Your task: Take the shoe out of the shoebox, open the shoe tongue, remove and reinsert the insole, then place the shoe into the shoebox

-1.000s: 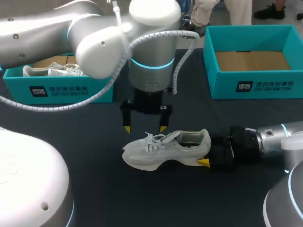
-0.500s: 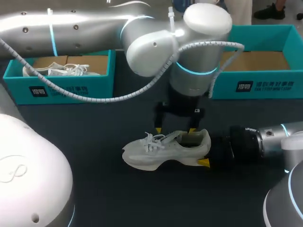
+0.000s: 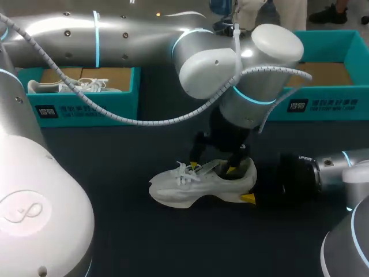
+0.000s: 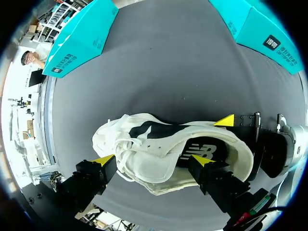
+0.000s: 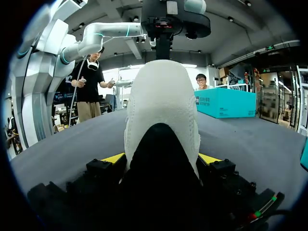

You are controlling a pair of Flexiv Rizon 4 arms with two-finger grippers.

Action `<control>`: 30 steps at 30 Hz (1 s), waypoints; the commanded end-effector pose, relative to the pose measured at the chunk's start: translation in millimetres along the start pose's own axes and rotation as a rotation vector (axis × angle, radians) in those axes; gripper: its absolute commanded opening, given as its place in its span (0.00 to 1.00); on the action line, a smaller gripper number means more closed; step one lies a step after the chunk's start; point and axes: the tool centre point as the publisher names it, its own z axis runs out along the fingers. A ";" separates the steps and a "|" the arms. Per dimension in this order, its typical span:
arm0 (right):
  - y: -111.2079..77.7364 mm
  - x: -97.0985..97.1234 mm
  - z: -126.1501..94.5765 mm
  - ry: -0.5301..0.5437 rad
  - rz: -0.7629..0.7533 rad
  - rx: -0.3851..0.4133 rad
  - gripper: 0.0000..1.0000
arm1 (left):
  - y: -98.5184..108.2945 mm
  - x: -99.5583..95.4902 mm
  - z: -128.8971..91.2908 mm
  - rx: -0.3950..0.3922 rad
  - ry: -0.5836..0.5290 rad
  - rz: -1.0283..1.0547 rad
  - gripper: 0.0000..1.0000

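1. The white shoe (image 3: 199,183) sits on its sole near the middle of the dark bench (image 3: 144,242), toe toward 9 o'clock and heel toward 3 o'clock.
2. The right gripper (image 5: 162,159) enters from 3 o'clock and clamps the heel, one finger on each side.
3. The left gripper (image 3: 213,168) hangs over the shoe, spread wide. One tip is above the insole (image 4: 219,147), the other outside by the laces (image 4: 122,144).
4. The left shoebox (image 3: 86,107) stands at 10 o'clock and holds a second shoe (image 3: 63,86).
5. The right shoebox (image 3: 323,104) stands at 2 o'clock.
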 end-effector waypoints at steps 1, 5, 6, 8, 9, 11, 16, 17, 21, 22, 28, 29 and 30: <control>-3.9 -0.6 3.2 0.000 0.001 0.002 0.00 | 9.9 4.6 6.8 0.010 -0.064 -0.085 1.00; -3.9 -0.6 3.2 0.000 0.001 0.002 0.00 | 8.8 2.9 8.8 0.005 -0.074 -0.093 1.00; -3.9 -0.6 3.2 0.000 0.001 0.002 0.00 | 8.5 2.3 8.9 0.006 -0.077 -0.097 1.00; -3.9 -0.6 3.2 0.000 0.001 0.002 0.00 | 7.5 0.8 9.0 0.007 -0.081 -0.099 1.00; -3.9 -0.6 3.2 0.000 0.001 0.002 0.00 | 7.1 -0.1 8.9 0.009 -0.089 -0.106 1.00; -3.9 -0.6 3.2 0.000 0.001 0.002 0.00 | 5.7 -1.6 9.0 0.011 -0.095 -0.111 0.55; -3.9 -0.6 3.2 0.000 0.001 0.002 0.00 | 5.4 -4.9 7.4 0.012 -0.100 -0.114 0.00; -3.9 -0.6 3.2 0.000 0.001 0.002 0.00 | 5.4 -5.9 6.8 0.013 -0.100 -0.114 0.00; -3.9 -0.6 3.2 0.000 0.001 0.002 0.00 | 5.4 -10.0 4.0 0.018 -0.100 -0.113 0.00; -3.9 -0.6 3.2 0.000 0.001 0.002 0.00 | 5.5 -11.5 3.2 0.020 -0.099 -0.113 0.00; -3.9 -0.6 3.2 0.000 0.001 0.002 0.00 | 5.8 -22.0 -1.7 0.032 -0.097 -0.108 0.00; -3.9 -0.6 3.2 0.000 0.001 0.002 0.00 | 6.0 -24.3 -2.3 0.035 -0.095 -0.106 0.00; -3.9 -0.6 3.2 0.000 0.001 0.002 0.00 | 5.9 -27.0 -3.2 0.038 -0.091 -0.105 0.00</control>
